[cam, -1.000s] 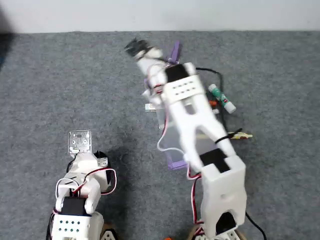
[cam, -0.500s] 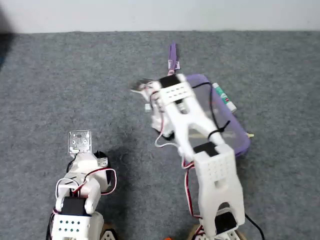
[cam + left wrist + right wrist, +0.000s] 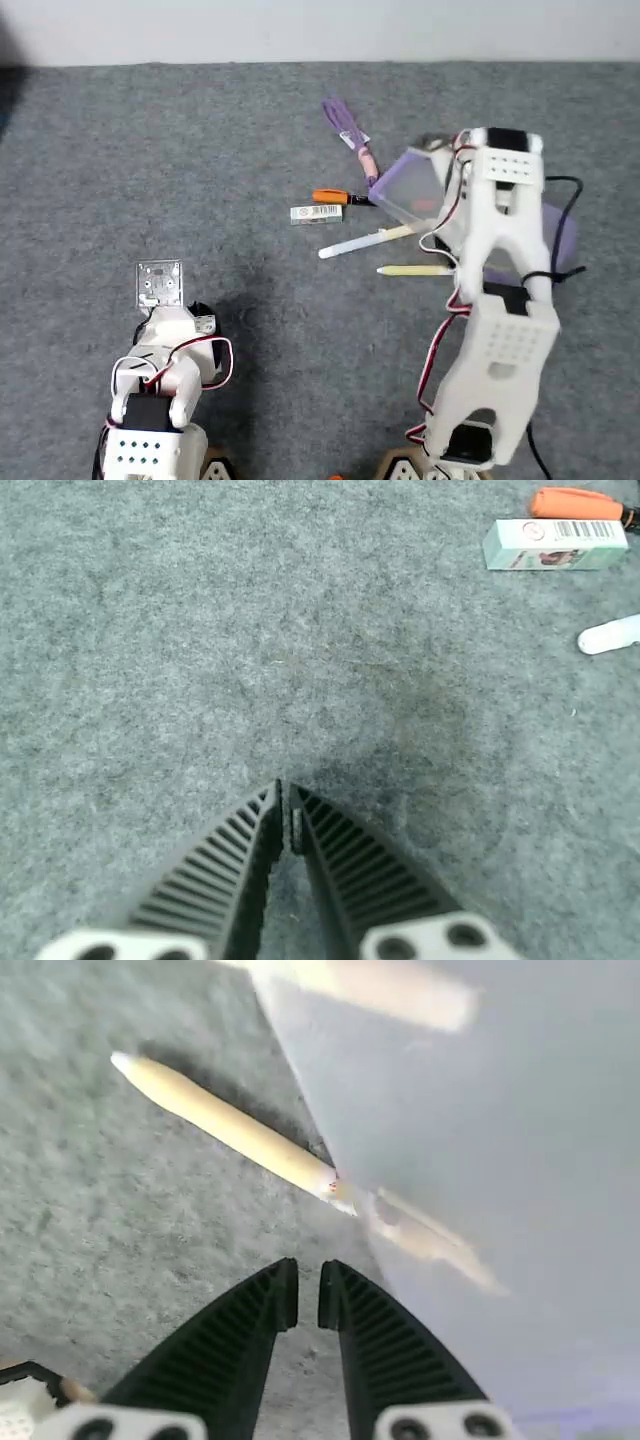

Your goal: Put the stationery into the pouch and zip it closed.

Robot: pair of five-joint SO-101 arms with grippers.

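Pouch (image 3: 425, 190), quantity 1: purple and translucent, lying on the grey carpet (image 3: 150, 150), partly under the right arm. Its purple strap (image 3: 345, 120) trails away from one corner.

Loose stationery outside the pouch, quantity 4:
- one orange marker (image 3: 330, 197)
- one small white box (image 3: 316, 213), just beside the marker
- one white pen (image 3: 360, 243), near the pouch edge
- one yellow pen (image 3: 415, 270), near the pouch edge

Left gripper (image 3: 285, 815): fingers pressed together, empty, low over the carpet and well apart from the stationery.

Right gripper (image 3: 308, 1300): fingers nearly touching with a thin slit between them, holding nothing, just beside the pouch edge.
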